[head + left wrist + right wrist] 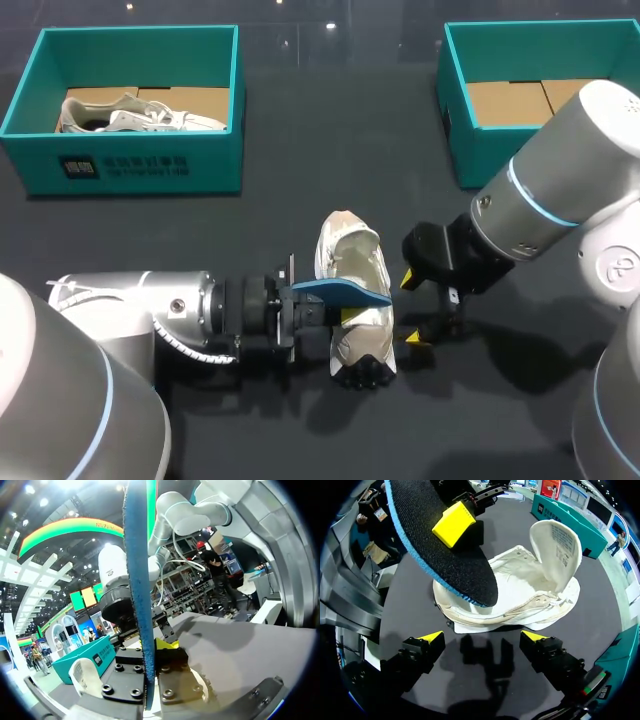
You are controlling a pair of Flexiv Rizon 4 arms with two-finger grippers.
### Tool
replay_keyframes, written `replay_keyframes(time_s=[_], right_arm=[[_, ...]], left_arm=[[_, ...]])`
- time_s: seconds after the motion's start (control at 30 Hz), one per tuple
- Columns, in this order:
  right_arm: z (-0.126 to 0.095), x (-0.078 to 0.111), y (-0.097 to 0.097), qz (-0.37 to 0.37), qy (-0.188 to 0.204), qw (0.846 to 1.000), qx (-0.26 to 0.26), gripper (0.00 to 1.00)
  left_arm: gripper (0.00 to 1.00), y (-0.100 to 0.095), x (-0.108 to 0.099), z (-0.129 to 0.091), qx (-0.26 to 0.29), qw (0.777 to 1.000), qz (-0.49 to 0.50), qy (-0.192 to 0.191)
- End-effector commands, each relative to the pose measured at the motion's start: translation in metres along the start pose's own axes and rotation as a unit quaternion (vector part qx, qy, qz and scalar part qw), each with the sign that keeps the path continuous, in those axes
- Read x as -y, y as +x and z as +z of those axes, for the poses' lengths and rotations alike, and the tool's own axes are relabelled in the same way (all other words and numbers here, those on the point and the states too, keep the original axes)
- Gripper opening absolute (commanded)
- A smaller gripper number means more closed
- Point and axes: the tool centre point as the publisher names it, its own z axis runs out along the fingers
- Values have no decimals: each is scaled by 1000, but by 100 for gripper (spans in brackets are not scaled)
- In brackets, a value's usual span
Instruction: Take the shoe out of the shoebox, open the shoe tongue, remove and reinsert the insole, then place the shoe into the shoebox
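Observation:
A white shoe lies on the dark table between my two grippers, its tongue folded up and out. My left gripper is shut on the middle of a blue insole, which hangs just above the shoe's opening. In the left wrist view the insole stands edge-on between the closed fingers of the left gripper. From the right wrist view the insole's black underside covers part of the shoe. My right gripper stands open just right of the shoe, holding nothing.
A teal shoebox at the back left holds another white shoe. A second teal shoebox stands at the back right with only a cardboard floor showing. My right arm's bulk fills the right side of the table.

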Motion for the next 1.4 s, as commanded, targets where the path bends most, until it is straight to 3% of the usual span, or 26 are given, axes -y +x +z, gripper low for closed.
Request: replay_keyframes(time_s=[0.03,0.63,1.4], right_arm=[[1,0,1,0,1,1000,1,100],[1,0,1,0,1,1000,1,100],[1,0,1,0,1,1000,1,100]], left_arm=[[0,4,1,2,4,1000,2,-4],[0,1,-14,4,22,999,8,-31],[0,1,-42,4,40,998,18,-38]])
